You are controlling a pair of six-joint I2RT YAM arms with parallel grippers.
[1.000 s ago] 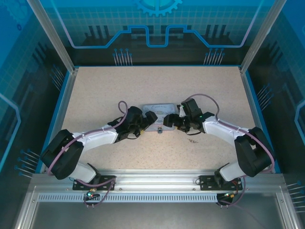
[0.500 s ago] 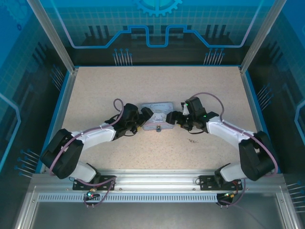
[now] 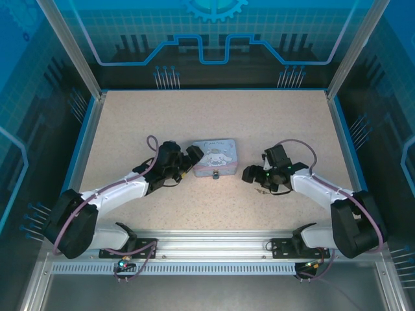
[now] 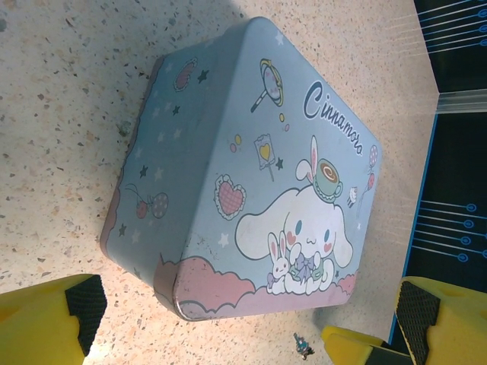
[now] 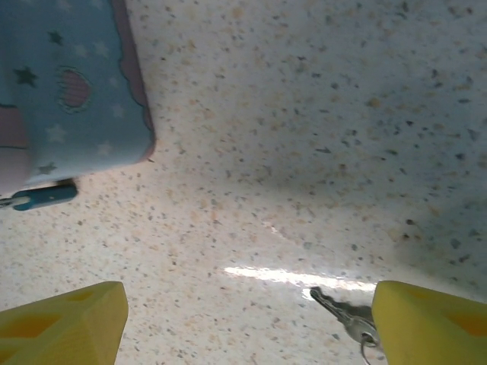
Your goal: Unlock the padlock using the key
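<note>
The tiny padlock (image 3: 216,175) lies on the table against the near side of the pastel cartoon tin (image 3: 214,157). In the left wrist view the padlock (image 4: 303,347) is hidden by the tin. My left gripper (image 3: 189,162) is open at the tin's left end, touching nothing. The key (image 5: 346,315) lies flat on the table on a small ring, right beside one yellow finger (image 5: 430,319) of my open right gripper (image 5: 243,323). From above, the key (image 3: 262,190) shows as a dark speck under the right gripper (image 3: 249,175), to the right of the tin.
The speckled tabletop (image 3: 214,116) is bounded by a blue rim and transparent walls. In the right wrist view the tin's corner (image 5: 68,99) and the teal padlock (image 5: 38,198) lie at the upper left. Bare table stretches behind and in front of the tin.
Both arms have drawn back from the tin, the left one leftward and the right one rightward and nearer to me, over the key. The tin is now almost fully uncovered.
</note>
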